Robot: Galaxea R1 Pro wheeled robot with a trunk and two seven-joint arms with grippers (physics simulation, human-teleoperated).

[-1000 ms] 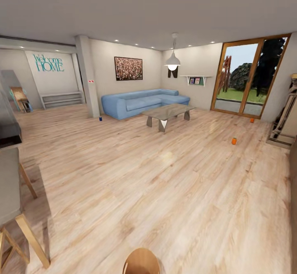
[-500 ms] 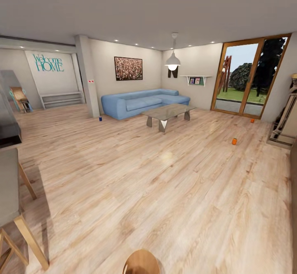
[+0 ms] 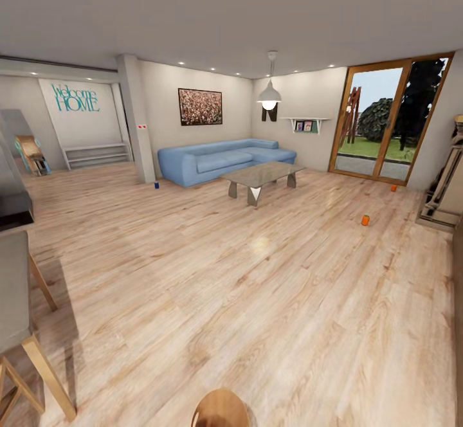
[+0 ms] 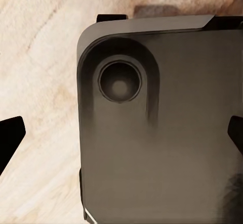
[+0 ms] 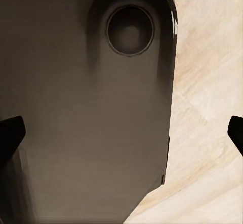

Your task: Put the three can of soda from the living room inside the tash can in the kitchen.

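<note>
Head view looks across the living room: a light wood floor [image 3: 257, 298] runs to a blue sofa [image 3: 222, 159] set against the far wall, with a glass-topped coffee table [image 3: 262, 175] just in front of it. The blue can [image 3: 156, 185] stands upright on the floor near the sofa's left end, beside a pillar [image 3: 138, 118]. The nearer orange can [image 3: 365, 220] stands on open floor right of the coffee table and well apart from it; the farther orange can [image 3: 393, 188] stands just in front of the wood-framed glass doors [image 3: 386, 118]. All three cans are well apart from one another. A framed picture [image 3: 200, 106] hangs above the sofa, a pendant lamp [image 3: 269, 96] hangs over the coffee table, and "Welcome HOME" lettering [image 3: 75, 98] is on the far left wall. A wooden stool [image 3: 26, 350] stands at the left edge, and a rounded wood-toned rim [image 3: 220, 408] shows at the bottom edge. Left wrist view: left gripper [image 4: 121, 135] shows dark fingertips at both side edges, spread wide apart with nothing between them, above a dark grey body panel [image 4: 162, 133] and floor. Right wrist view: right gripper [image 5: 121, 135] likewise has fingertips at both side edges, spread wide and holding nothing, over a dark panel [image 5: 86, 107].
</note>
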